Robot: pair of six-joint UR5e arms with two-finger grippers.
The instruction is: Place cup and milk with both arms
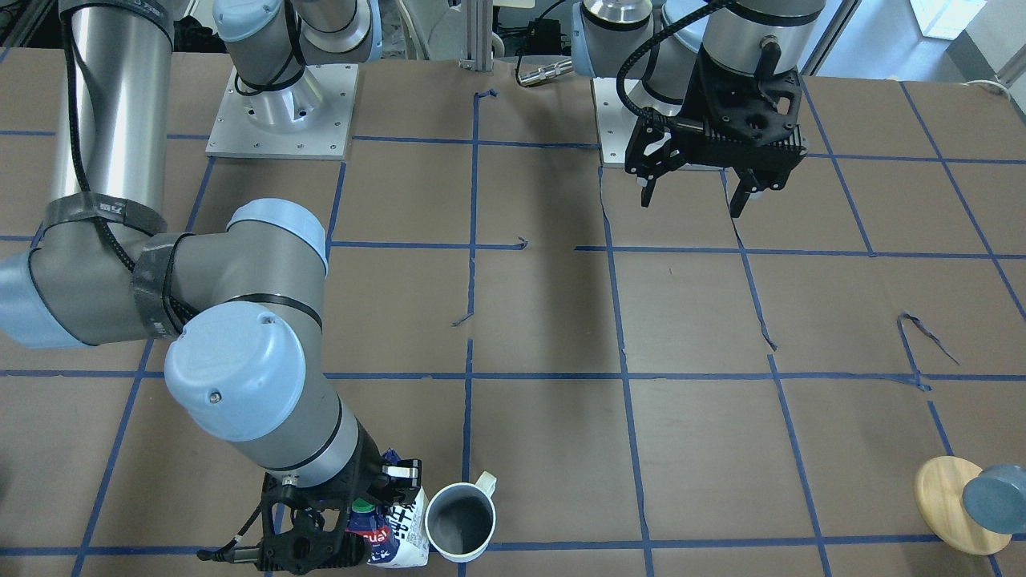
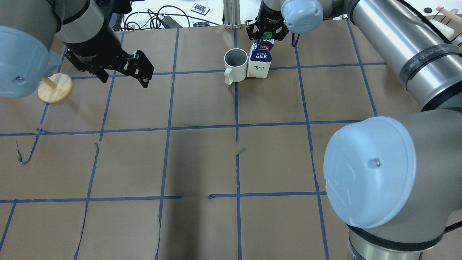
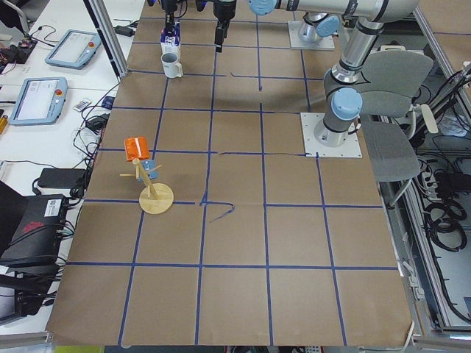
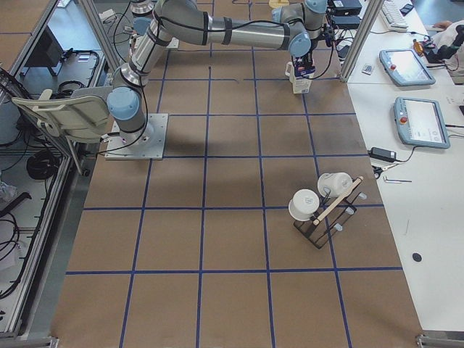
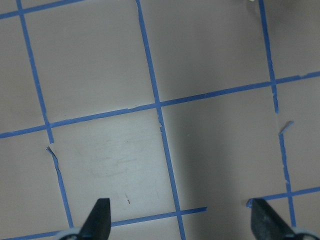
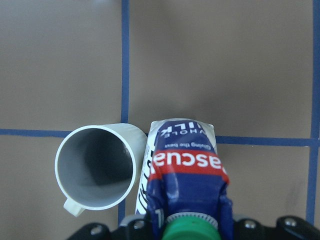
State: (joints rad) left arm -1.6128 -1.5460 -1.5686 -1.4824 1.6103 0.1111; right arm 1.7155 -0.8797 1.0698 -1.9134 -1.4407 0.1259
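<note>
The off-white cup (image 2: 235,65) stands upright at the table's far edge, handle toward the robot, and also shows in the front view (image 1: 459,521) and the right wrist view (image 6: 96,167). The milk carton (image 2: 260,61) stands right beside it, touching it, green cap up (image 6: 190,227). My right gripper (image 2: 267,34) is over the carton's top and shut on its gable; the carton (image 1: 398,535) hides the fingertips. My left gripper (image 2: 124,81) is open and empty, hovering above bare table on the left, far from both; it also shows in the front view (image 1: 696,200).
A wooden disc stand with a blue-grey cylinder (image 1: 962,501) sits near the table's far left (image 2: 55,87). A rack with white mugs (image 4: 319,206) stands on the right side. Loose blue tape ends (image 1: 914,320) lift off the brown table cover.
</note>
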